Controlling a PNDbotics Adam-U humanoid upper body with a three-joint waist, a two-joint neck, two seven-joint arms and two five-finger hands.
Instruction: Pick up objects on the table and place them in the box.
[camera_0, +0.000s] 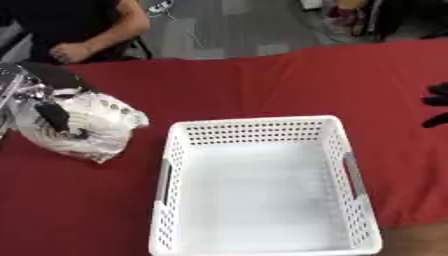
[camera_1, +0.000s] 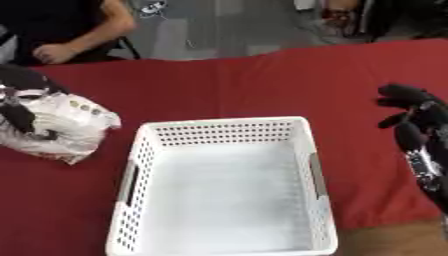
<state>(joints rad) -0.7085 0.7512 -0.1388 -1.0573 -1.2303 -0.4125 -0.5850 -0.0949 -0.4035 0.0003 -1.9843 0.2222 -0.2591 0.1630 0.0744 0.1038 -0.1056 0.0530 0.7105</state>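
Left hand: The left hand (camera_0: 51, 116) is at the left of the frame. Its dark fingers curl around a shiny bag (camera_0: 87, 127).
Bag: The bag is white and crinkly. It sits on the red surface (camera_0: 262, 85), just left of the box.
Box: The white box (camera_0: 262, 240) with little holes is in the lower middle. Nothing is inside it yet.
Right hand: The right hand (camera_1: 418, 125) waits at the right edge, away from the box. Its fingers look loose and hold nothing.
How to do it well: I think the hand should lift the bag high enough to clear the box wall, move it over the middle, then let go.
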